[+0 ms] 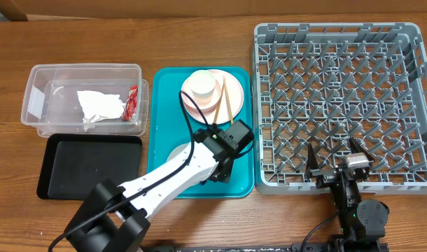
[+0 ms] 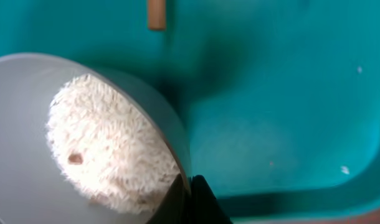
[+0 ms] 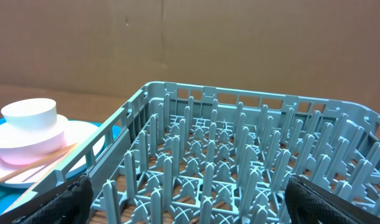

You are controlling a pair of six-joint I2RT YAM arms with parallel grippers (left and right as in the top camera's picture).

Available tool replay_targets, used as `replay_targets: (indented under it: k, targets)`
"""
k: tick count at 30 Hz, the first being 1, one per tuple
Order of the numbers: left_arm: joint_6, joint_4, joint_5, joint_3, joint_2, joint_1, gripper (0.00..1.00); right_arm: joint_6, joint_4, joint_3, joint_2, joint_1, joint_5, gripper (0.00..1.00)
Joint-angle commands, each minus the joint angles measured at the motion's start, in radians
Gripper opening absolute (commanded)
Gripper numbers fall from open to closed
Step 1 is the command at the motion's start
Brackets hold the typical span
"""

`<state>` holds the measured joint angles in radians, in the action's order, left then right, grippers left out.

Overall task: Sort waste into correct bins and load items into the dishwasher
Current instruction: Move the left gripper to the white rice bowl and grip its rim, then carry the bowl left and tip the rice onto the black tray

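A pale grey bowl (image 2: 28, 124) holding whitish rice-like scraps (image 2: 106, 143) is being lifted off the teal tray (image 2: 271, 93). My left gripper (image 2: 190, 198) is shut on the bowl's right rim, one finger inside and one outside. In the overhead view the left gripper (image 1: 217, 162) hangs over the tray's front and the arm hides most of the bowl (image 1: 177, 150). A small white bowl (image 1: 203, 85) stands on the pink plate (image 1: 191, 103) at the tray's back. The dish rack (image 1: 346, 105) is on the right, with my right gripper (image 1: 334, 159) open at its front edge.
Wooden chopsticks (image 1: 225, 98) lie across the plate. A clear tub (image 1: 38, 77) at the left holds a crumpled tissue (image 1: 98, 105) and a red wrapper (image 1: 132, 101). In front of it lies a flat black tray (image 1: 91, 166).
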<state>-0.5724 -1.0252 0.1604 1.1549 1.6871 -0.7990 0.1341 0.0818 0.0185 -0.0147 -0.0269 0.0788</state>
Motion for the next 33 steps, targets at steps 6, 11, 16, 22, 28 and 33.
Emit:
replay_targets:
  k: [6,11,16,22,28,33]
  targets:
    - [0.034,-0.222,0.004,0.168,-0.004,0.039,0.04,-0.002,-0.005,-0.011,0.011,-0.002,0.002,1.0]
    - [0.034,-0.309,-0.008,0.178,-0.03,0.108,0.04,-0.002,-0.005,-0.011,0.011,-0.002,0.002,1.0]
    - [0.09,-0.311,-0.108,0.178,-0.113,0.198,0.04,-0.002,-0.005,-0.011,0.011,-0.002,0.002,1.0]
    - [0.162,-0.321,-0.201,0.177,-0.262,0.367,0.04,-0.002,-0.005,-0.011,0.011,-0.002,0.002,1.0]
    - [0.271,-0.324,-0.338,0.175,-0.376,0.599,0.04,-0.002,-0.005,-0.011,0.011,-0.002,0.002,1.0]
    - [0.31,-0.299,-0.391,0.165,-0.414,0.797,0.04,-0.002,-0.005,-0.011,0.011,-0.002,0.002,1.0]
